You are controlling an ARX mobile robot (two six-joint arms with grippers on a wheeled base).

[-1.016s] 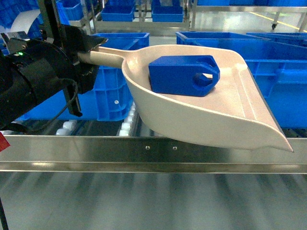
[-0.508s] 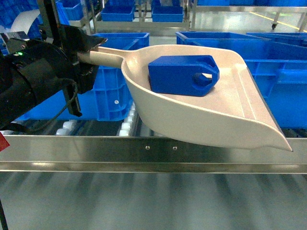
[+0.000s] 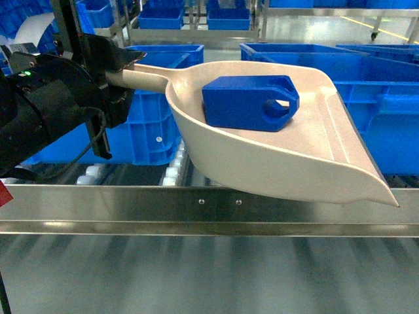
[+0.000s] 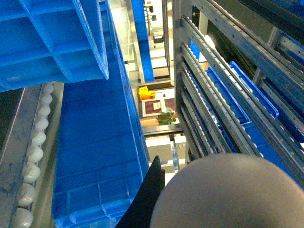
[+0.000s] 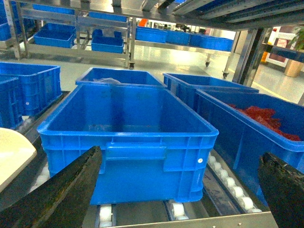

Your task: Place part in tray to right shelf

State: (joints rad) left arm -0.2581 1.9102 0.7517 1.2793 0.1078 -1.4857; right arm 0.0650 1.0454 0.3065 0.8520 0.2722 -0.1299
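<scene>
Steel shelf (image 3: 209, 209) front rail ran across foreground, white rollers (image 5: 175, 209) behind, blue crates (image 5: 128, 137) on tracks; more racks and crates beyond. Left gripper (image 3: 121, 69) clamped on scoop (image 3: 314, 163) handle at left, scoop held above rail. Blue part (image 3: 249, 101) sat inside scoop, right of gripper, not touching it. Right gripper (image 5: 180, 190) spread wide, empty, facing crates.
</scene>
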